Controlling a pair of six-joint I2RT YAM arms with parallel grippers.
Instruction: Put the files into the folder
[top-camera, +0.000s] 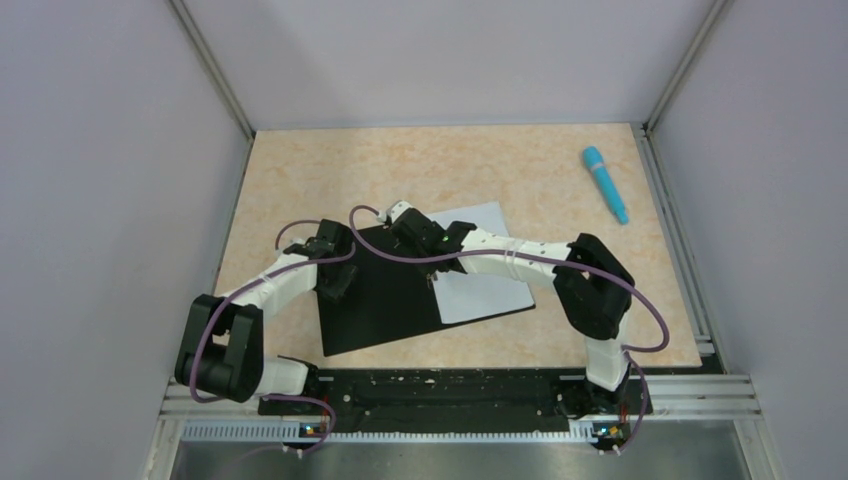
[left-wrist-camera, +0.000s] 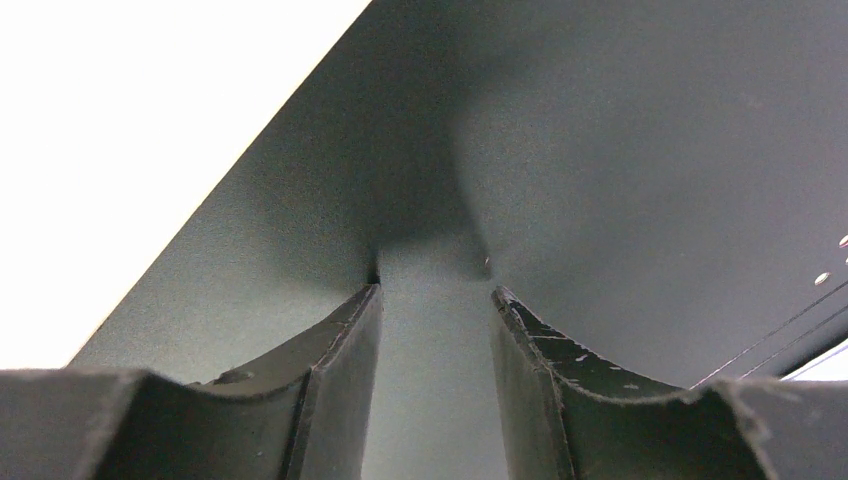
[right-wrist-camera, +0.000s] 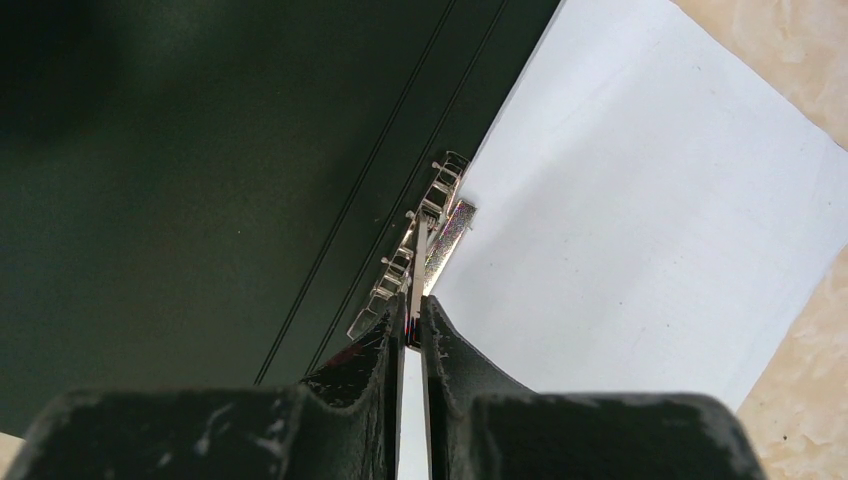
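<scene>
Folder (top-camera: 385, 290) inside: matt black, fine grain, card-like. Clip (right-wrist-camera: 420, 245): bright chromed metal, mirror-glossy. Files (right-wrist-camera: 620, 200): plain white paper, smooth, matt. Right hand (right-wrist-camera: 412, 315) fingers (right-wrist-camera: 460, 370): black plastic, matt, scuffed edges; left hand (left-wrist-camera: 435, 290) the same. Counter (top-camera: 350, 170): beige marbled laminate look, smooth. Microphone (top-camera: 605, 183): turquoise plastic, slight sheen. Walls (top-camera: 100, 150): pale grey, matt, flat.

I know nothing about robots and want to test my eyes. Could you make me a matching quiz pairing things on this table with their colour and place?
Things: 1 folder; 2 files; 3 metal clip; 4 microphone.
Descriptions: A blue, alone at the far right; B black inside, lying open; C shiny, by the fold; D white, on the folder's right half.
Pairs: 1-B; 2-D; 3-C; 4-A.
</scene>
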